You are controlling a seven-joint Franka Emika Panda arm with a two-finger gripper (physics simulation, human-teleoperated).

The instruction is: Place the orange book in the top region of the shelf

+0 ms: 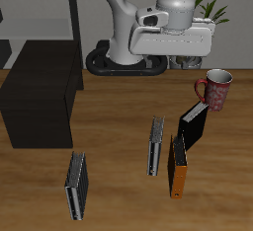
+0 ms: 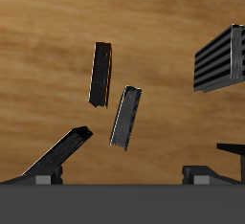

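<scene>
Orange book (image 1: 178, 168) stands on its edge on the bench (image 1: 119, 116), close to the front edge, touching or nearly touching the black book (image 1: 193, 126) that leans just behind it. Its long axis runs roughly from the bench's front toward the back, with the thin spine facing the front. In the wrist view it appears as a narrow dark slab with an orange line along one edge (image 2: 100, 75), and a grey-striped book (image 2: 125, 118) lies just beside it; a 2nd striped book (image 2: 218, 59) sits well apart.

The tool (image 1: 176, 59) hangs high above the bench, farther back than the books and near the red mug (image 1: 214, 89). Its 2 fingers (image 2: 57, 156) are spread wide with nothing between them, so it is released and empty.

The book lies forward of the tool, toward the front edge and well below it. My judgement is that the coming move needs a travel forward and a descent, with the fingers straddling the thin dimension of the book, across its long axis. The black book crowding 1 face could get bumped. The shelf (image 1: 40, 102), a dark boxy unit, stands well apart on the other side of the bench, and its flat top is bare. The task looks barely begun.
</scene>
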